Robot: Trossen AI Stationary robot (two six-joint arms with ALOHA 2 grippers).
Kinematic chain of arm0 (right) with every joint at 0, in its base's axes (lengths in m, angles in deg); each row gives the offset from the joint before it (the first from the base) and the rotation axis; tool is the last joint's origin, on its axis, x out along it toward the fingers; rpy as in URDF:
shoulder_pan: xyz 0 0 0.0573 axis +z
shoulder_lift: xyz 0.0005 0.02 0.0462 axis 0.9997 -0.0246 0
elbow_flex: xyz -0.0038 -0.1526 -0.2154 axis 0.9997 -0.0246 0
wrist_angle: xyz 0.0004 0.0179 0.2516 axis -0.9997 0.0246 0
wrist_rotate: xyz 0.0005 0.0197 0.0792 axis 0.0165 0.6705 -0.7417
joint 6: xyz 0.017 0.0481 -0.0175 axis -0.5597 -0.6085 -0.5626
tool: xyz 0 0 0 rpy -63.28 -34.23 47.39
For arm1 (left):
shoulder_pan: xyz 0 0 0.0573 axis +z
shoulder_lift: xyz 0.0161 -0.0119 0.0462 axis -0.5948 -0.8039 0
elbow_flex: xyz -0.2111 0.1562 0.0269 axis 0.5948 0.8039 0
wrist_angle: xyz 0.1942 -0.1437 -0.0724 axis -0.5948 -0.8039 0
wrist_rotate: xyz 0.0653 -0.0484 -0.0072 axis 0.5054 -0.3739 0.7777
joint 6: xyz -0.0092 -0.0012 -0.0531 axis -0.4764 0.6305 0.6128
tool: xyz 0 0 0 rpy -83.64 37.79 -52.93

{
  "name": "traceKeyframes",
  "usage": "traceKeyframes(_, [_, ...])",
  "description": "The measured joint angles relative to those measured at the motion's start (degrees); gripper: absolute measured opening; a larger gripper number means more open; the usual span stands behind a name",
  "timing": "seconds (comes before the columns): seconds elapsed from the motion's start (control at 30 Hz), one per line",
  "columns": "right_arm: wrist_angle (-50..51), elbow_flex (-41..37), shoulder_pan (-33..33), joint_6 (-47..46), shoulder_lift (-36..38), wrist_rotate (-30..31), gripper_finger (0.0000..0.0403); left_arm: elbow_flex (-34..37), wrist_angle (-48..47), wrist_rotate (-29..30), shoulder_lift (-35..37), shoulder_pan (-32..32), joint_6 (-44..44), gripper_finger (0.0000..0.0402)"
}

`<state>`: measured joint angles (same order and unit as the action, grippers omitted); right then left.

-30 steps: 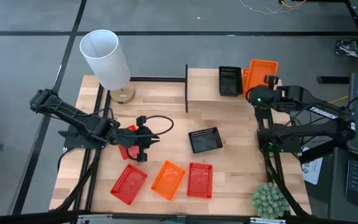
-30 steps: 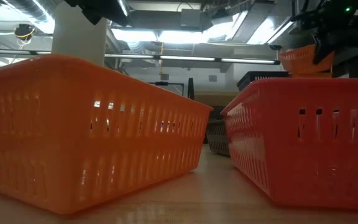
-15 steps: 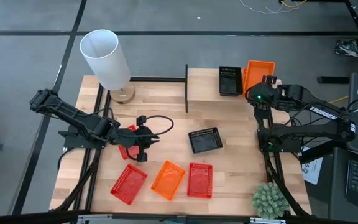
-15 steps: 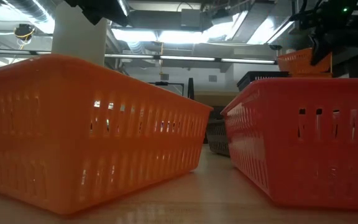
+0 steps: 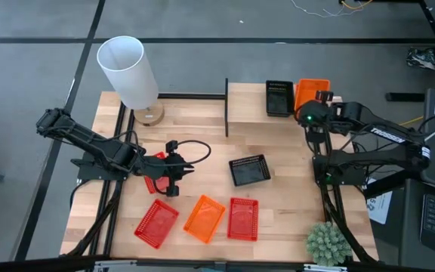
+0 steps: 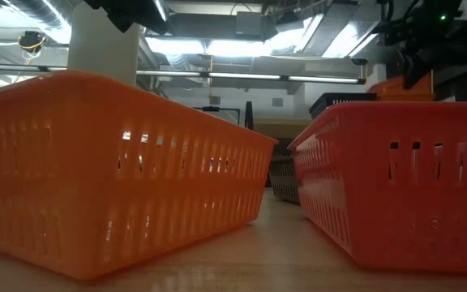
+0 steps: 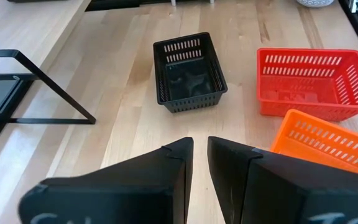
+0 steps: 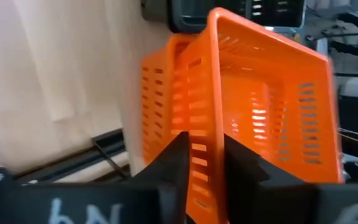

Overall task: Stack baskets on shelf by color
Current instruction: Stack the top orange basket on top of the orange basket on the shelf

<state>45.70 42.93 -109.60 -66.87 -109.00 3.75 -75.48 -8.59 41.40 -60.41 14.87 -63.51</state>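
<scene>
My right gripper (image 5: 313, 103) is over the right end of the light-wood shelf (image 5: 248, 113), opening around the rim of an orange basket (image 5: 310, 91), which also shows in the low view (image 6: 397, 86). A black basket (image 5: 279, 98) stands on the shelf beside it. A second black basket (image 5: 249, 170) rests on the tabletop. Near the front edge lie a red basket (image 5: 157, 223), an orange basket (image 5: 205, 217) and another red basket (image 5: 242, 219). My left gripper (image 5: 175, 168) is shut and empty at mid-left, next to a red basket (image 5: 155, 180). My right gripper is letting go of one wall of the orange basket at its rim (image 8: 214, 127), one finger inside the basket (image 8: 244, 171) and one outside (image 8: 171, 163). The basket sits in another orange basket on the shelf.
A tall white cylinder (image 5: 129, 69) on a round base stands at the table's far left corner. A small green plant (image 5: 327, 243) stands at the near right corner. The shelf's black uprights (image 7: 36, 87) stand between the shelf and the table's middle.
My right gripper has gone down toward the shelf and slightly toward the table's left edge with the orange basket, which now sits lower and closer to the black basket on the shelf.
</scene>
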Motion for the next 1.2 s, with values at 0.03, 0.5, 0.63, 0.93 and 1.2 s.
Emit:
traceKeyframes(0.03, [-0.05, 0.00, 0.00, 0.00, -0.37, 0.73, 0.0084, 0.00, 0.00, -0.02, 0.00, 0.00, 0.00, 0.0041])
traceKeyframes(0.5, [-0.53, 3.84, 0.02, 0.14, -0.89, 3.16, 0.0106, 0.07, 0.00, -0.02, 0.00, 0.00, 0.00, 0.0041])
traceKeyframes(0.63, [-0.28, 7.17, 0.02, 0.03, -0.86, 2.27, 0.0106, 0.07, 0.00, -0.02, 0.00, 0.00, 0.06, 0.0041])
traceKeyframes(0.93, [0.36, 7.69, 0.02, -2.00, -1.57, 0.86, 0.0106, 0.07, 0.00, -0.02, 0.00, 0.00, 0.20, 0.0041])
traceKeyframes(1.2, [0.34, 7.69, 0.02, -1.07, -1.56, 2.62, 0.0106, 0.07, -0.02, -0.02, 0.00, 0.00, 0.20, 0.0041])
